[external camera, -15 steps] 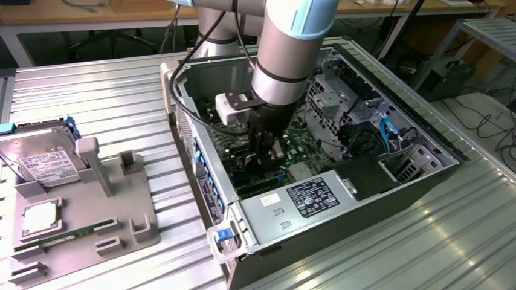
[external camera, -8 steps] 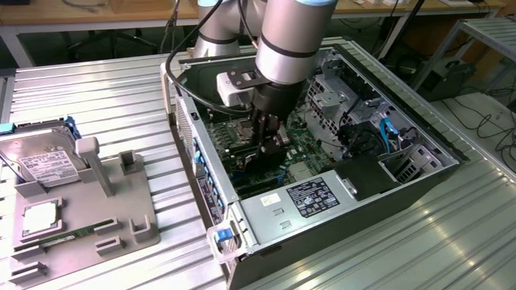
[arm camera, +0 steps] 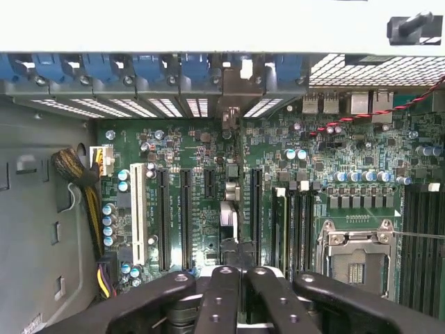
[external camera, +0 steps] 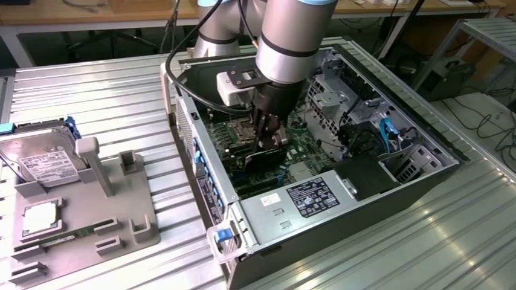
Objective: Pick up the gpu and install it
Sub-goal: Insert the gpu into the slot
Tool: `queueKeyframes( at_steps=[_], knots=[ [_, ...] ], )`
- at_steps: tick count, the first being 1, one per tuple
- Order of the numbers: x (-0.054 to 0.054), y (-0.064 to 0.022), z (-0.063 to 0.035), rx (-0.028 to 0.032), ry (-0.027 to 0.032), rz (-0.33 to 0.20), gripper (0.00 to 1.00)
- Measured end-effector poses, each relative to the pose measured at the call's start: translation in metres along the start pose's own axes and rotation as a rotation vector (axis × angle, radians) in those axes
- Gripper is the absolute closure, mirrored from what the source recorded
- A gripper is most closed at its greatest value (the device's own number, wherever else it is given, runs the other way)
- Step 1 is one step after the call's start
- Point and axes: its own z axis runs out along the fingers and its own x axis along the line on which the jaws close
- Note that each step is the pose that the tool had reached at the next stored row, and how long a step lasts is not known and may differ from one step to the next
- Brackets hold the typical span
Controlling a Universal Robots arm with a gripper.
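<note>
Gpu [external camera: 264,158] is standing on edge inside one open computer case [external camera: 419,175], down on the green motherboard [arm camera: 208,153], with the one gripper [external camera: 266,138] pinching its top, fingers [arm camera: 221,299] nearly together. Outside the case, one grey tray [external camera: 89,248] is holding one hard drive [external camera: 45,160] and one memory stick [external camera: 77,232].

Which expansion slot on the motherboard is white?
The long slot at the end of the row nearest the yellow cables. The other long slots beside it are black.
</note>
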Motion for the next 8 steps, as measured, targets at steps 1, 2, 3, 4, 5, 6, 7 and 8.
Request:
queueKeyframes(
  at_steps=[1,2,3,4,5,6,7,8],
  knots=[
    [0.0,0.0,0.0,0.0,0.0,0.0,0.89],
    [0.0,0.0,0.0,0.0,0.0,0.0,0.89],
    [0.0,0.0,0.0,0.0,0.0,0.0,0.89],
    [0.0,0.0,0.0,0.0,0.0001,0.0,0.89],
    [0.0,0.0,0.0,0.0,0.0,0.0,0.89],
    [0.0,0.0,0.0,0.0,0.0001,0.0,0.89],
    [0.0,0.0,0.0,0.0,0.0,0.0,0.89],
    [0.0,0.0,0.0,0.0,0.0001,0.0,0.89]
  ],
)
